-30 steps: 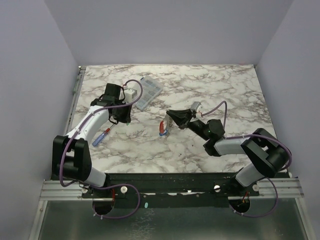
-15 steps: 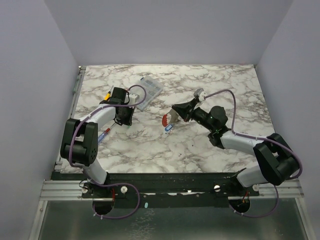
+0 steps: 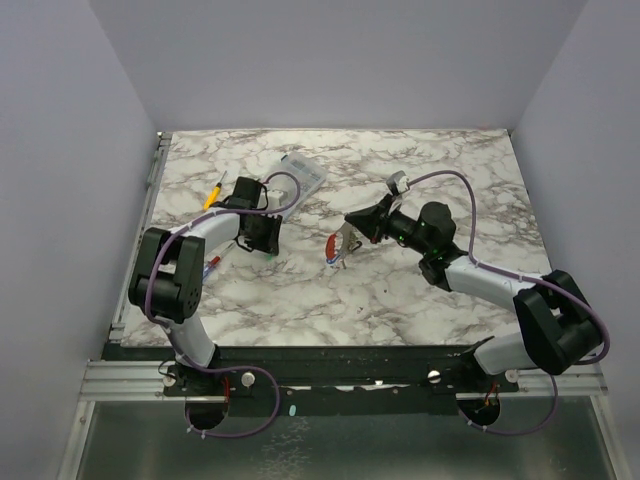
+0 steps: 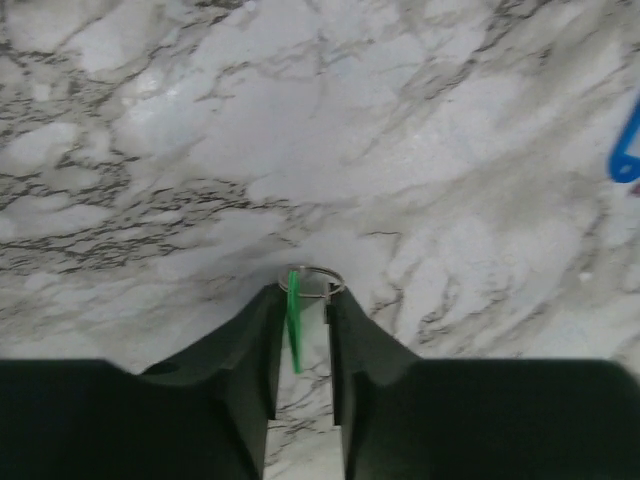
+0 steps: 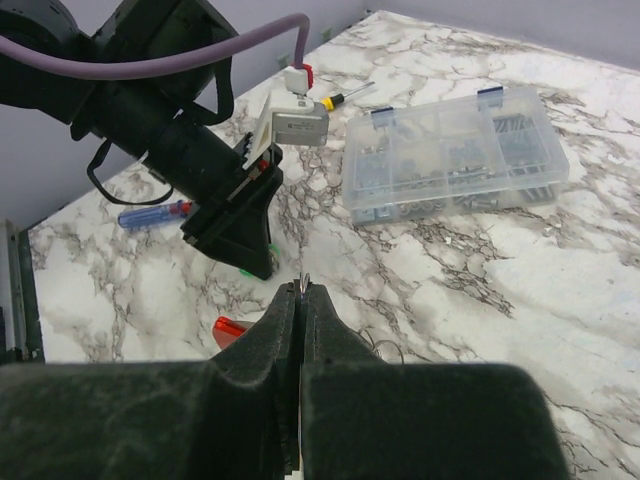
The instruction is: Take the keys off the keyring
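Note:
My right gripper [image 3: 347, 237] is shut on the thin silvery keyring [image 5: 303, 283], which shows edge-on at its fingertips. The red fob [image 3: 330, 243] and a blue-tagged key [image 3: 335, 262] hang below it; the fob also shows in the right wrist view [image 5: 231, 330]. My left gripper [image 3: 264, 242] is low on the marble table [image 3: 420, 170], to the left of the keyring. In the left wrist view its jaws [image 4: 301, 300] stand narrowly apart around a green-tagged key [image 4: 293, 325] and its small wire ring [image 4: 312, 278]. The blue tag shows at that view's right edge [image 4: 624, 155].
A clear plastic parts box [image 3: 300, 182] lies behind the left gripper, also in the right wrist view [image 5: 455, 150]. A yellow-handled screwdriver [image 3: 214, 192] and a red-and-blue one [image 3: 210, 266] lie by the left arm. Purple walls close in three sides.
My right gripper has carried the keyring a little to the right. My left arm has come down and its gripper has shifted right with the green key.

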`<state>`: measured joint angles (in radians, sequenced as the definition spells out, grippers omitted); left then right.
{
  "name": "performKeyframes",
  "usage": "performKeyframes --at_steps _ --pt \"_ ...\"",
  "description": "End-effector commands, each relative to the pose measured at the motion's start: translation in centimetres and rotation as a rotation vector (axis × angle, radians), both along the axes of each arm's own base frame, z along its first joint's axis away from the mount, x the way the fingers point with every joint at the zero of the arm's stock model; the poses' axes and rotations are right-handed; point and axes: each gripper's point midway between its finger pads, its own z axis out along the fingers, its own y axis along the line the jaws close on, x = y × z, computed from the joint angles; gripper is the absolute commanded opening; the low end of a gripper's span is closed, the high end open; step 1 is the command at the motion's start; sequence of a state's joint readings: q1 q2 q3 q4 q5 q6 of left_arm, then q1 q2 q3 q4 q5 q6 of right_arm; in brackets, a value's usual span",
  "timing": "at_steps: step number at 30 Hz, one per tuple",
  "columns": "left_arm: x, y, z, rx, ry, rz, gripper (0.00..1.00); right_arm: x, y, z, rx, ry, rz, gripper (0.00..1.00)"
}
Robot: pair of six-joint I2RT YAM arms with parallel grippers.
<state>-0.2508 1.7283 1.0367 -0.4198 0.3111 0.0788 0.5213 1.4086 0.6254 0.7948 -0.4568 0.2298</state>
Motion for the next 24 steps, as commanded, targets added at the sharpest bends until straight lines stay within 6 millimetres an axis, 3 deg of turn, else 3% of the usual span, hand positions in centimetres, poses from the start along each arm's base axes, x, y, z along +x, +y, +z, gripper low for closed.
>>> performKeyframes --at_steps 1,5,11,16,21,24 --pt "-0.3 -0.9 -0.3 -0.038 0.03 -0.017 0.41 -0.2 0.1 2.4 0.04 -0.03 0.026 0.0" --pt "0.1 -1.3 1.6 -0.061 -0.011 -0.053 0.64 -0.2 0.1 2.5 0.045 -0.021 0.027 0.01" --pt "-0.4 -3.8 8.3 -0.22 -0.151 -0.187 0.97 0.1 0.1 2.4 0.051 -0.004 0.019 0.01" --pt "-2.5 -6.7 12.5 -0.406 -0.226 -0.301 0.99 0.2 0.2 2.3 0.062 0.017 0.016 0.01" --pt "-3.8 -9.9 15.0 -0.479 -0.371 -0.358 0.99 0.1 0.3 2.5 0.079 0.033 0.024 0.0" --pt "-4.0 -11.2 15.1 -0.532 -0.39 -0.356 0.99 0.2 0.4 2.6 0.088 0.044 0.025 0.0"
